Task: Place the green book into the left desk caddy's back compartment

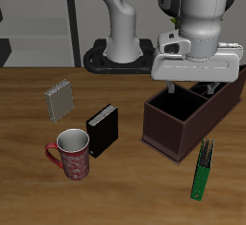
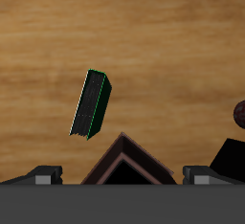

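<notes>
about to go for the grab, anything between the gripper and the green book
Nothing visible. The green book lies alone on bare table by the front edge; the gripper hangs above the left desk caddy, which stands farther back.

Open tabletop (image 1: 125, 186) surrounds the green book (image 1: 203, 170); the left desk caddy (image 1: 178, 121) stands just behind it.

The green book (image 1: 203, 170) lies on the table (image 1: 125, 195) near its front edge, just in front of the left desk caddy (image 1: 187, 118). The tool (image 1: 189, 87) hangs above the caddy, apart from the book. A black book (image 1: 102, 130), grey notepad (image 1: 61, 100) and red mug (image 1: 72, 153) sit well apart from the caddy.
</notes>
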Motion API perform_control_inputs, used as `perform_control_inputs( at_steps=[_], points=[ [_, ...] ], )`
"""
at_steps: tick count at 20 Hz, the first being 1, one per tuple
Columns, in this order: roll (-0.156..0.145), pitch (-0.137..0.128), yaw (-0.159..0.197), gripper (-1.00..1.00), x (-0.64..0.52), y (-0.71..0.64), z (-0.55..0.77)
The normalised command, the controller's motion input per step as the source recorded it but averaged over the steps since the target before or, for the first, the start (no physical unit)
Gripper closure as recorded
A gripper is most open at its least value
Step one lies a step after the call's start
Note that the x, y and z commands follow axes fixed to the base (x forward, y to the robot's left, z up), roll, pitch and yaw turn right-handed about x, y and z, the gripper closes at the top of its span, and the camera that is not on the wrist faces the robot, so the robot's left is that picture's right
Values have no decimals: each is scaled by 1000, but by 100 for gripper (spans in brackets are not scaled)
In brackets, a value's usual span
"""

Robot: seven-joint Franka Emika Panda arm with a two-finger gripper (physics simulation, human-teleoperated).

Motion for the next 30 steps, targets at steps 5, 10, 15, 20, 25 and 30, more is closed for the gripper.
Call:
perform_control_inputs(
  at_steps=[5, 10, 15, 20, 25, 30],
  points=[
    [18, 14, -8, -100, 106, 112, -293],
    [-2, -18, -1, -100, 44, 110, -280],
    [7, -19, -30, -100, 52, 60, -268],
    [5, -5, -9, -100, 50, 50, -177],
    [4, 5, -4, -100, 82, 77, -160],
    [16, 9, -16, -100, 103, 92, -180]
  ],
)
